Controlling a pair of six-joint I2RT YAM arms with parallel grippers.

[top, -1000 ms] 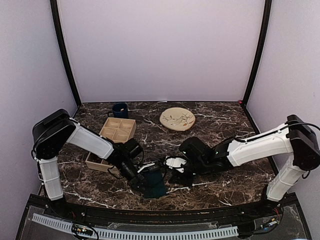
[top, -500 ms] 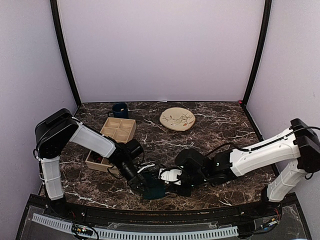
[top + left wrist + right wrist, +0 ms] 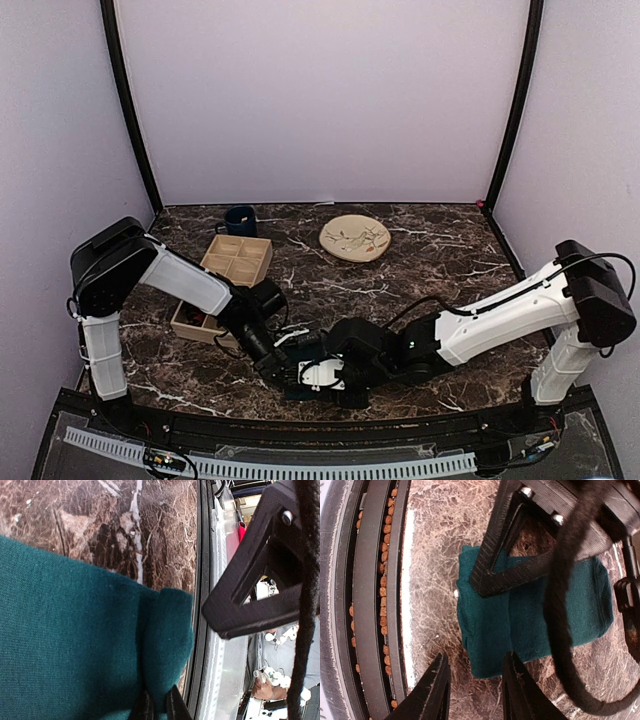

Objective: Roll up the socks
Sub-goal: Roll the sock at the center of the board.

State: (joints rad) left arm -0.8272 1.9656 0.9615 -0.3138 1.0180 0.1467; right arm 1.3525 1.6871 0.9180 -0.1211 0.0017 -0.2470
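The dark teal-green socks (image 3: 530,625) lie folded on the marble near the table's front edge, and mostly hidden under both grippers in the top view (image 3: 303,388). My left gripper (image 3: 156,709) is shut, pinching a fold of the teal sock (image 3: 75,645) at its front end; it also shows in the top view (image 3: 283,365). My right gripper (image 3: 475,692) is open and empty, its fingers (image 3: 436,692) astride the sock's near corner just above the marble; in the top view it (image 3: 322,378) sits right beside the left gripper. The argyle pair does not show clearly.
A wooden compartment tray (image 3: 236,262) stands at the left, a dark blue mug (image 3: 240,219) behind it, and a patterned plate (image 3: 355,238) at the back middle. The black front rail (image 3: 375,605) runs close beside the sock.
My right arm has swung left and toward the front edge, bringing its open gripper down to the teal sock. My left gripper has stayed on the sock.
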